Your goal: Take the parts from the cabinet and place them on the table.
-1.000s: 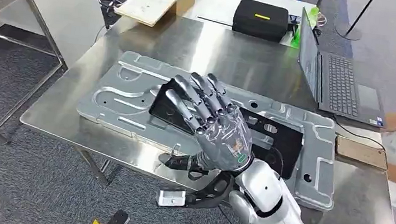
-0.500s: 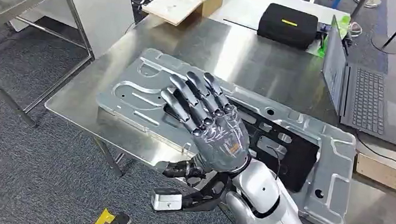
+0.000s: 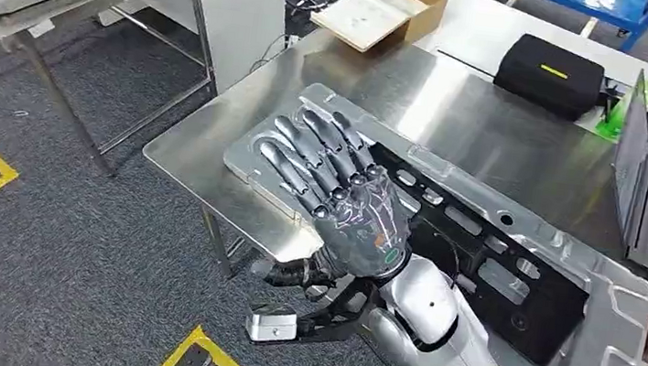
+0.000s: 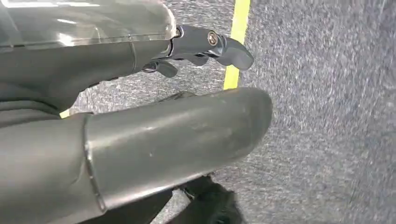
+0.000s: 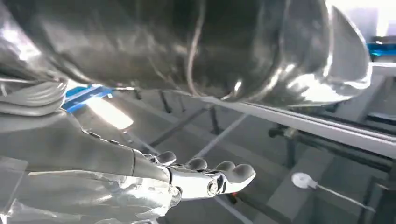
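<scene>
Hovering over the metal panel (image 3: 449, 183): right hand (image 3: 337, 194), fingers spread, empty; cardboard box (image 3: 382, 7) seemingly empty.

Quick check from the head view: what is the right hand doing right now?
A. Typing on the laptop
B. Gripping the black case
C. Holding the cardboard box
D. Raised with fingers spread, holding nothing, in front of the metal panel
D: the right hand is raised, fingers apart and empty, in front of the metal panel that lies on the table.
</scene>
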Motion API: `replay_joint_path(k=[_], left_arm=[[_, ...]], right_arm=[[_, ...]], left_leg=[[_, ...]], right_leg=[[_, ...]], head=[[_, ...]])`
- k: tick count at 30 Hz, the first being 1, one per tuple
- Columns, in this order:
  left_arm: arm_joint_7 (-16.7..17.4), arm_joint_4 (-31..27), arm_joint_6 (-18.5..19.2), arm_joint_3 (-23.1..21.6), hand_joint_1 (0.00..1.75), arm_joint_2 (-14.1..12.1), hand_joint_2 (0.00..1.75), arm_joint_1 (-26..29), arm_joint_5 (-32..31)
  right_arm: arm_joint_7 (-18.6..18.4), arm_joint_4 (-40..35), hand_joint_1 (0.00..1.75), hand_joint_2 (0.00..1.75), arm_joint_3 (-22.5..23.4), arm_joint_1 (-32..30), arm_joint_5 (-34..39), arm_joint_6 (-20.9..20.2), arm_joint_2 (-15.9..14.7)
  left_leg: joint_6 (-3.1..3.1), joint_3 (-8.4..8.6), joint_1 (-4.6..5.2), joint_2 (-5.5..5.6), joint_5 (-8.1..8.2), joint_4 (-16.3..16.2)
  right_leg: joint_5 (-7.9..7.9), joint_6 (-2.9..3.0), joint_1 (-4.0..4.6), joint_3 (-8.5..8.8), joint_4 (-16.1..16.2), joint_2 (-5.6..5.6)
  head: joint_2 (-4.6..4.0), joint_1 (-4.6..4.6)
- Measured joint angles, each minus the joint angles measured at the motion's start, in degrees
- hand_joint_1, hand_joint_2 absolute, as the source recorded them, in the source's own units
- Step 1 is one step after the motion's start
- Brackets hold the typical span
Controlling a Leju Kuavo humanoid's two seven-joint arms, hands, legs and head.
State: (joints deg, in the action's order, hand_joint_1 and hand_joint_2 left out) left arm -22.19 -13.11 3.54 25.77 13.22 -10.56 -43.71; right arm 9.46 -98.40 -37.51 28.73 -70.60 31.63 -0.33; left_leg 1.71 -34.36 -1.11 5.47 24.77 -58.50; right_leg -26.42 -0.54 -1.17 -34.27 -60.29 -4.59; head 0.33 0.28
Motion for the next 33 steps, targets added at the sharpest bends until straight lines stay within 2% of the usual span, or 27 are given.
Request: replay_joint_path(k=[1,4,5,6,7,8,11,13,14,15,16,17,18,19,20,22,23,24,25,26,27,28,29,30,31,32,33], left_arm=[[0.0,0.0,0.0,0.0,0.0,0.15,0.0,-0.23,0.04],[0.02,0.0,0.0,0.0,0.0,0.15,0.0,0.07,0.07],[0.04,0.0,0.0,0.0,0.0,0.11,0.0,0.16,0.09],[0.02,0.0,0.0,0.0,0.0,0.11,0.0,0.22,0.09],[0.04,0.0,0.0,0.0,0.0,0.11,0.0,0.09,0.11],[0.04,0.0,0.0,0.0,0.0,0.11,0.0,-0.02,0.15],[0.04,0.0,0.0,0.0,0.0,0.11,0.0,-0.02,0.15],[0.04,0.0,0.0,0.0,0.0,0.11,0.0,-0.05,0.15],[0.04,0.0,0.09,0.0,0.0,0.11,0.0,-0.13,0.26],[0.07,0.0,0.2,0.0,0.0,0.09,0.0,-0.04,0.33],[0.09,0.0,0.5,0.0,0.0,-0.09,0.0,0.13,0.39],[0.07,0.0,0.52,0.0,0.0,-0.11,0.0,0.04,0.39],[0.07,0.0,0.57,0.02,0.0,-0.11,0.0,-0.13,0.39],[0.07,0.0,0.61,0.02,0.0,-0.11,0.0,-0.16,0.39],[0.07,0.0,0.66,0.02,0.0,-0.11,0.0,-0.07,0.42],[0.07,0.0,0.68,0.02,0.0,-0.2,0.0,0.06,0.46],[0.07,0.0,0.7,0.04,0.0,-0.2,0.0,0.17,0.48],[0.07,0.0,0.72,0.04,0.0,-0.2,0.0,0.1,0.48],[0.07,0.0,0.74,0.04,0.0,-0.2,0.0,-0.08,0.48],[0.07,0.0,0.77,0.07,0.0,-0.17,0.0,-0.14,0.5],[0.07,0.0,0.81,0.07,0.0,-0.2,0.0,-0.09,0.5],[0.07,0.0,0.81,0.07,0.0,-0.22,0.0,0.02,0.5],[0.07,0.0,0.81,0.07,0.0,-0.26,0.0,0.09,0.5],[0.07,0.0,0.81,0.07,0.0,-0.28,0.0,0.11,0.5],[0.07,0.0,0.81,0.07,0.0,-0.28,0.0,0.09,0.5],[0.07,0.0,0.81,0.07,0.0,-0.26,0.0,0.07,0.5],[0.07,0.0,0.81,0.07,0.0,-0.22,0.0,-0.02,0.5]], right_arm=[[0.0,0.0,0.0,0.0,-0.07,0.03,0.07,0.0,0.0],[0.0,0.0,0.0,0.0,-0.15,0.18,0.28,-0.02,0.04],[0.0,0.0,0.0,0.0,-0.2,0.28,0.28,-0.02,0.13],[0.0,0.02,0.0,0.0,-0.26,0.34,0.28,-0.07,0.2],[0.0,0.02,0.0,0.0,-0.33,0.49,0.37,-0.04,0.22],[0.0,0.02,0.0,0.0,-0.35,0.55,0.37,-0.04,0.22],[0.0,0.02,0.0,0.0,-0.35,0.55,0.37,-0.04,0.22],[0.0,0.02,0.0,0.0,-0.37,0.54,0.37,-0.07,0.22],[0.0,0.2,0.0,0.0,-0.5,0.51,0.37,-0.09,0.22],[0.0,0.24,0.0,0.0,-0.59,0.51,0.35,-0.09,0.22],[-0.02,0.33,0.0,0.0,-0.68,0.67,0.35,-0.07,0.24],[-0.04,0.33,0.0,0.0,-0.7,0.75,0.37,-0.04,0.24],[-0.11,0.33,0.0,0.0,-0.7,0.8,0.37,-0.04,0.22],[-0.15,0.33,0.0,0.0,-0.77,0.87,0.39,-0.04,0.22],[-0.17,0.33,0.0,0.0,-0.85,0.91,0.42,-0.04,0.24],[-0.24,0.33,0.0,0.0,-0.9,0.95,0.42,-0.04,0.24],[-0.26,0.33,0.0,0.0,-0.92,1.0,0.42,-0.02,0.24],[-0.28,0.31,0.0,0.0,-0.94,1.05,0.44,0.04,0.24],[-0.33,0.33,0.0,0.0,-0.94,1.06,0.44,0.02,0.2],[-0.37,0.41,0.0,0.0,-0.94,0.94,0.44,0.02,0.13],[-0.41,0.48,0.0,0.0,-0.96,0.84,0.44,0.02,0.09],[-0.44,0.52,0.0,0.0,-0.96,0.81,0.44,0.02,0.09],[-0.46,0.59,0.0,0.0,-0.96,0.83,0.44,0.02,0.04],[-0.44,0.61,0.0,0.0,-0.96,0.84,0.44,0.02,0.04],[-0.46,0.61,0.0,0.0,-0.96,0.87,0.44,0.02,0.04],[-0.46,0.61,0.0,0.0,-0.96,0.95,0.44,0.02,0.04],[-0.46,0.63,0.0,0.0,-0.94,0.99,0.44,0.02,0.04]], left_leg=[[-0.6,-0.36,0.41,0.7,-0.01,-0.38],[-1.89,-0.69,-0.27,2.43,-0.54,0.36],[-2.14,-0.85,-0.13,2.12,-0.34,0.04],[-2.25,-1.33,0.17,-1.21,0.46,-1.17],[-2.36,-2.85,0.14,-3.46,2.45,-4.3],[-2.45,-4.37,0.07,-4.19,4.09,-7.44],[-2.45,-4.37,0.07,-4.19,4.09,-7.44],[-2.49,-5.06,0.03,-4.37,4.73,-8.84],[-2.68,-8.23,-0.07,-4.79,7.28,-15.3],[-2.84,-9.17,-0.1,-4.91,7.51,-17.27],[-2.55,-2.7,-0.05,-6.51,0.61,-5.38],[-2.23,-0.57,0.15,-9.04,0.06,-0.88],[-1.81,-0.16,0.95,-9.84,0.46,-0.36],[-1.38,-0.43,0.83,-8.88,0.29,-0.37],[-1.23,-0.57,0.88,-8.44,0.27,-0.36],[-0.51,-0.46,0.71,-6.95,-0.03,0.11],[-0.13,-0.24,0.39,-6.39,-0.28,0.44],[0.15,-0.27,0.29,-5.92,-0.42,0.49],[0.34,-0.38,0.28,-5.4,-0.48,0.48],[0.38,-0.42,0.31,-4.71,-0.48,0.47],[0.4,-0.48,0.35,-3.91,-0.48,0.42],[0.39,-0.48,0.36,-3.13,-0.48,0.34],[0.38,-0.47,0.36,-2.42,-0.47,0.26],[0.34,-0.44,0.36,-1.53,-0.45,0.14],[0.27,-0.37,0.35,-0.7,-0.4,0.06],[0.17,-0.35,0.34,-0.03,-0.36,0.0],[-0.19,-0.65,0.63,0.36,-0.38,-0.18]], right_leg=[[-0.15,0.03,-0.13,0.26,1.15,-0.74],[-0.08,0.43,0.41,0.43,1.01,0.92],[0.32,1.03,-0.43,0.8,1.91,1.91],[0.43,1.24,-0.18,1.17,2.29,2.68],[0.4,1.78,-0.07,1.3,2.36,3.46],[0.36,1.83,0.1,1.26,2.35,4.18],[0.36,1.83,0.1,1.26,2.35,4.18],[0.31,1.89,0.11,1.27,2.31,4.45],[0.17,2.07,0.32,1.22,2.26,5.86],[0.11,2.07,0.37,1.21,2.22,6.62],[-0.51,1.63,0.4,1.37,1.66,9.21],[-0.8,1.35,0.54,1.49,1.43,9.83],[-1.02,1.0,1.09,1.35,1.18,10.21],[-0.99,0.85,1.05,1.37,1.25,10.68],[-1.03,0.69,1.18,1.52,1.32,11.12],[-1.24,0.05,1.09,1.93,1.46,12.35],[-2.15,-0.45,0.57,1.77,0.52,9.75],[-4.06,-0.53,0.49,0.59,-1.95,7.18],[-6.46,-0.64,0.42,-1.46,-6.39,5.66],[-8.4,-0.75,0.4,-3.65,-10.92,5.05],[-9.58,-0.8,0.42,-5.74,-14.92,4.82],[-9.16,-0.77,0.41,-6.58,-16.14,4.79],[-7.5,-0.69,0.41,-6.1,-14.71,4.77],[-4.86,-0.51,0.39,-4.5,-10.94,4.57],[-2.02,-0.27,0.36,-2.26,-5.96,3.91],[0.23,0.03,0.34,-0.08,-1.12,2.14],[-0.65,0.29,0.19,0.61,0.54,-0.05]], head=[[0.0,-0.04],[0.0,-0.02],[0.0,0.0],[0.0,-0.11],[0.0,-0.42],[0.0,-0.42],[0.0,-0.42],[0.0,-0.42],[0.0,-0.42],[0.0,-0.44],[0.0,-0.44],[0.0,-0.42],[0.0,-0.42],[0.0,-0.35],[0.0,-0.39],[0.0,-0.37],[0.0,-0.37],[0.0,-0.35],[0.0,-0.35],[0.0,-0.35],[0.0,-0.35],[0.0,-0.37],[0.0,-0.35],[0.0,-0.37],[0.0,-0.35],[0.0,-0.35],[0.0,-0.39]])
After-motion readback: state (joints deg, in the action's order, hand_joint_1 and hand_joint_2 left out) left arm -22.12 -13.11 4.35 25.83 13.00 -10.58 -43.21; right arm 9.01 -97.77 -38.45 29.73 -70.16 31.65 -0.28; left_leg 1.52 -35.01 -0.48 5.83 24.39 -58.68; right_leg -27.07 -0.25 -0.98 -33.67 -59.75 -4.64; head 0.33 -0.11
